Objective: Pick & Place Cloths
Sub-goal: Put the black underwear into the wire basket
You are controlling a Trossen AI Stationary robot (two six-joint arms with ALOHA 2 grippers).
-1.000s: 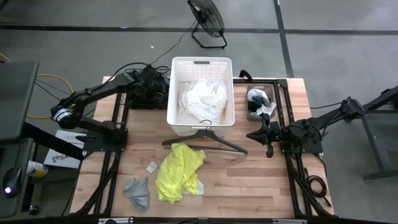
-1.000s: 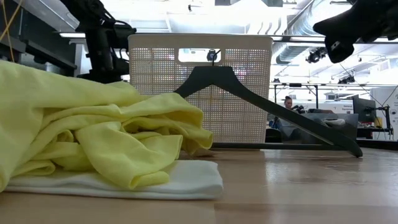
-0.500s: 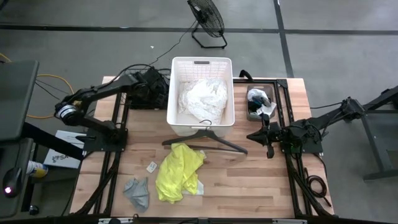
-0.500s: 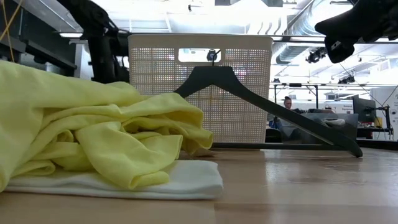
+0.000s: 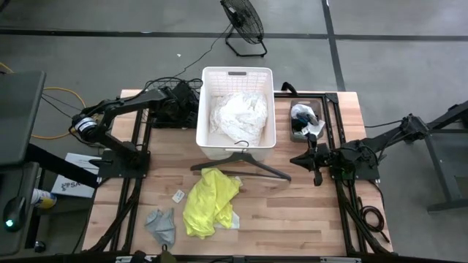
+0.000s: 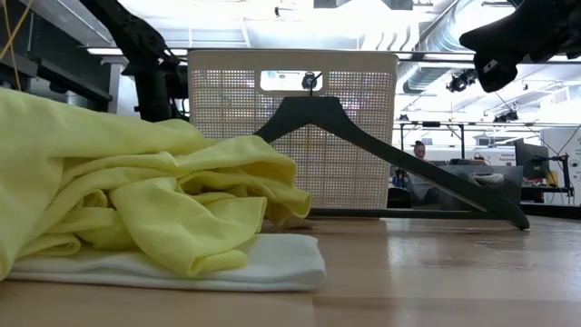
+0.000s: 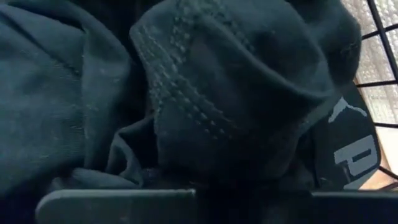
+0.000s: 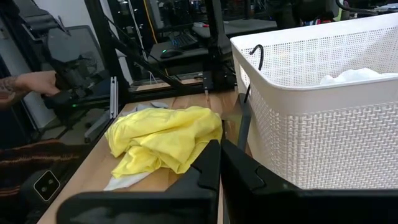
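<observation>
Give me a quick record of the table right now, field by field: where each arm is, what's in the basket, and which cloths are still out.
left gripper: shut, down in the black cloths at the table's far left corner, beside the basket
right gripper: shut, idle at the right side
basket: holds the white lacy cloth
hanger: leaning on the basket's near side
yellow cloth: on the table, over a white cloth
grey cloth: near front left edge

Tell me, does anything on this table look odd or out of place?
The clothes hanger carries nothing: it leans against the front of the white basket, hook in front of the handle hole. The yellow garment lies crumpled on the table, over a white cloth.
</observation>
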